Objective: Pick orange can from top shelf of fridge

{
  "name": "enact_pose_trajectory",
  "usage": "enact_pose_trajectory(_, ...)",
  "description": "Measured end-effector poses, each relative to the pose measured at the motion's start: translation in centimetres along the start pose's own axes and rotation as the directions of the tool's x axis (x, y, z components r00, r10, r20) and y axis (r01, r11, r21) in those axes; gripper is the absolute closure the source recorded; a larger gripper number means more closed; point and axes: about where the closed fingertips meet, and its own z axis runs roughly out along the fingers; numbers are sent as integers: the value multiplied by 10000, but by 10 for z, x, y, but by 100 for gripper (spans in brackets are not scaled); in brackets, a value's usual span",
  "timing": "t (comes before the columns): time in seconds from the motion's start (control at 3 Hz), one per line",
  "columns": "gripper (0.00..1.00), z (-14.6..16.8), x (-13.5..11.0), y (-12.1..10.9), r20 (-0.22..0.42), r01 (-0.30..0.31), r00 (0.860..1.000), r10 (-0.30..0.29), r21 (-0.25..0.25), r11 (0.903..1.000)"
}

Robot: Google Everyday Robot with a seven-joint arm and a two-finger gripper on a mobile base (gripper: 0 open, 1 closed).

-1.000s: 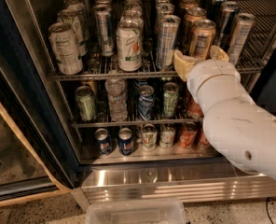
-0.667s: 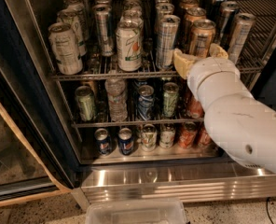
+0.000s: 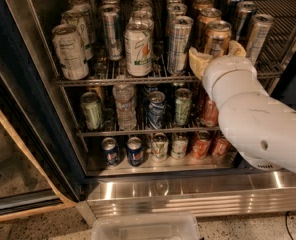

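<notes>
The orange can [image 3: 217, 36], tall and copper-coloured with a silver lid, stands at the front right of the top shelf [image 3: 113, 79] of the fridge [image 3: 188, 194]. My gripper [image 3: 217, 53] reaches in from the lower right on a white arm. Its yellowish fingers [image 3: 198, 61] sit on both sides of the can's lower half but are not closed on it. The can's lower part is hidden behind the wrist. The can is upright on the rack.
Tall silver cans [image 3: 179, 44] and a white 7UP can [image 3: 138, 49] stand just left of the orange can. More cans stand behind and to the right. Two lower racks hold cans and a water bottle [image 3: 124, 106]. The glass door [image 3: 8, 159] is open at the left. A clear plastic bin [image 3: 145, 226] is on the floor.
The arm and gripper have hardly moved. The gripper stays around the orange can, which remains on the shelf.
</notes>
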Motion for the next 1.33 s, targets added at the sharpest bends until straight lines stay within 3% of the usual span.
enact_pose_trajectory(1.33, 43, 8, 7, -10, -57, 193, 9998, -189, 767, 9969)
